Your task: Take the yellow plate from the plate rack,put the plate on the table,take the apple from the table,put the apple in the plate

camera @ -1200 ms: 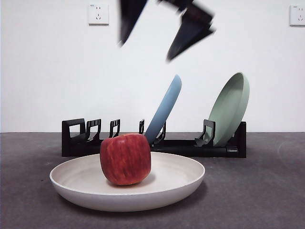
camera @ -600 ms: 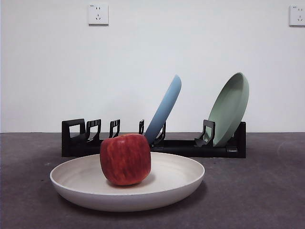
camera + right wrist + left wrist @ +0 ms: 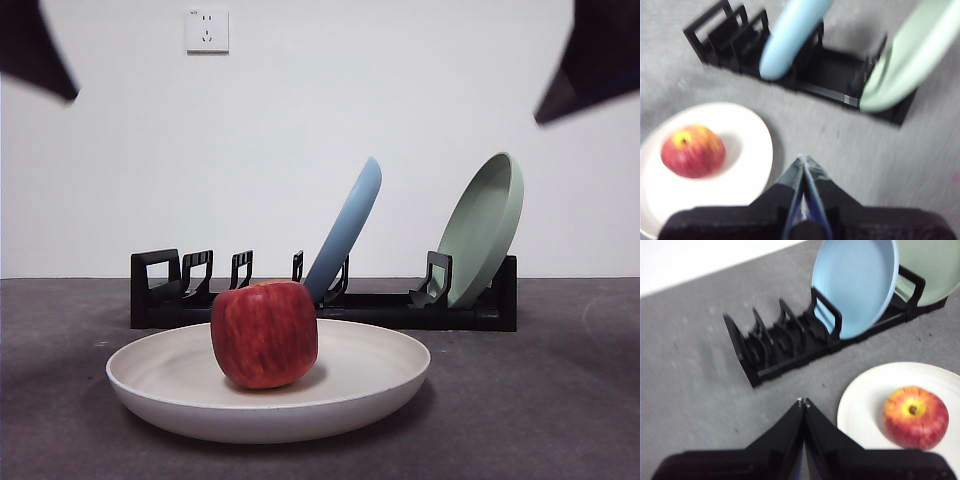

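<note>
A: Front view first. Where's the fruit?
B: The apple (image 3: 264, 334) sits in the yellow plate (image 3: 375, 375), left of its middle. Plate lies flat on the counter (image 3: 540, 400), near side. Behind it, far side, the plate rack (image 3: 380, 305) with a light blue plate (image 3: 348, 228) leaning mid-rack and a pale green plate (image 3: 485, 225) at the right end. The rack's left slots hold nothing.

A: Claws there?
B: Just two dark tips at the top corners, one left (image 3: 35, 45), one right (image 3: 595, 55). Can't match them to arms from this view. Both well apart from the plates.

A: Any writing?
B: A wall socket (image 3: 206, 30) top left, no readable text.

A: Left wrist view.
B: Left claw (image 3: 803, 402) pressed together, tips meeting, holding nothing, above bare counter. Apple (image 3: 915, 417) in the yellow plate (image 3: 865, 405), rack (image 3: 790, 340) beyond it with the blue plate (image 3: 855, 285) and an edge of the green one (image 3: 927, 265).

A: Right wrist view.
B: Blurry. Right claw (image 3: 804, 161) also closed tip to tip, empty, above the counter just beside the yellow plate's (image 3: 752, 145) rim. Apple (image 3: 692, 151) in that plate; rack (image 3: 825, 67), blue plate (image 3: 790, 37) and green plate (image 3: 907, 62) farther off.
</note>
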Robot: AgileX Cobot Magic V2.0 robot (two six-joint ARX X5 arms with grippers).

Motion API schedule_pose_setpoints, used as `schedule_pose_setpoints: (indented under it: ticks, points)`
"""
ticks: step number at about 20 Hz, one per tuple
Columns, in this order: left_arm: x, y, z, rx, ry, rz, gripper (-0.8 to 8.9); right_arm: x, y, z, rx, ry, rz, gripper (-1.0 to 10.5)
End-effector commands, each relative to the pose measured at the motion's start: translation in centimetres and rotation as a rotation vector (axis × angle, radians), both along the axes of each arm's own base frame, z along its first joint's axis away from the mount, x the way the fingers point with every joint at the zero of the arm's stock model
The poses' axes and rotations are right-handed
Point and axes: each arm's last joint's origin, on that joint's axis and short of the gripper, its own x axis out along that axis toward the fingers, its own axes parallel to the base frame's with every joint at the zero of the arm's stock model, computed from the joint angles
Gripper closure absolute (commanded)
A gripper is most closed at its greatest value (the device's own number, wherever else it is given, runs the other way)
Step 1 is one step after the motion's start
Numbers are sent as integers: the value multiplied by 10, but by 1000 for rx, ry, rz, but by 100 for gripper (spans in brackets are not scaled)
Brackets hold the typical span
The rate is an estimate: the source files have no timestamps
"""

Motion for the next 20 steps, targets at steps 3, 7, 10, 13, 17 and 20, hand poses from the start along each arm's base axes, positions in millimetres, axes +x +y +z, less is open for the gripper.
schedule_pose_setpoints:
  ticks: [3,7,10,13,17,20]
  points:
    - [-10,7,-11,-115,-28,15,822,-4,-3,-17,4,10,-42,958]
    - [-10,7,-14,-92,-1,15,816,-5,-3,-17,6,11,-37,958]
    - [-9,6,-15,-86,7,15,816,-5,-3,-17,6,11,-37,958]
    - [-9,6,-15,-85,8,15,816,-5,-3,-17,6,11,-37,958]
    - [-14,13,-12,-56,-28,23,816,-5,-3,-17,6,11,-37,958]
    - [-24,35,-2,-110,-108,75,816,-5,-3,-17,5,11,-37,958]
